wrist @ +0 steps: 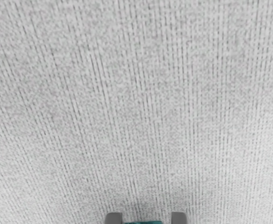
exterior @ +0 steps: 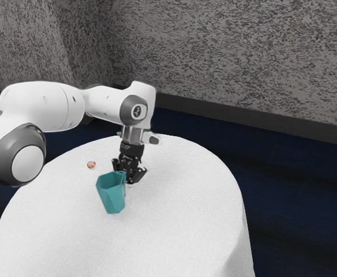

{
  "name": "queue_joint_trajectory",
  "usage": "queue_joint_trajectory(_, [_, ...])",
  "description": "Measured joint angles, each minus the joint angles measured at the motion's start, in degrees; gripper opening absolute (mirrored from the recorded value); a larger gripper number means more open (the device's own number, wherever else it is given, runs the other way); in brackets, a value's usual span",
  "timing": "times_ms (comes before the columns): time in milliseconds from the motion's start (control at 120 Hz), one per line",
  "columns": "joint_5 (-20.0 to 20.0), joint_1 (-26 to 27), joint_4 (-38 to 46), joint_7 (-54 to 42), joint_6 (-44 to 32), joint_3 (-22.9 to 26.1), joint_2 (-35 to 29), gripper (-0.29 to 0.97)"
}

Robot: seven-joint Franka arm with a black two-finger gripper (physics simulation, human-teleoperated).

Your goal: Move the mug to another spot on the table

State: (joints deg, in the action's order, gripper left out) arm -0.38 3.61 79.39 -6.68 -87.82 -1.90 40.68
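White table [exterior: 174,236], tilted teal mug [exterior: 112,195], end effector [exterior: 128,176] open at its rim

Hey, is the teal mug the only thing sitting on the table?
No, a small orange object lies on the table, apart from the mug, toward the exterior view's left.

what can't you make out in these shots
- Exterior view: small orange thing on the table, too small to identify.
- Exterior view: part of the mug rim, covered by the gripper.
- Wrist view: mug cut off by the lower edge, leaving a teal sliver.
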Motion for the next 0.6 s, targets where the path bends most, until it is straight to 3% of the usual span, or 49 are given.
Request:
queue_joint_trajectory(200, [0.05,-0.26,-0.27,0.28,0.03,0.0,0.88,-0.07])
queue_joint_trajectory(392, [-0.69,-0.27,-0.31,0.45,-0.68,-0.01,1.41,0.34])
queue_joint_trajectory(600, [-0.33,0.02,-1.94,0.48,-8.56,-1.18,-0.87,0.54])
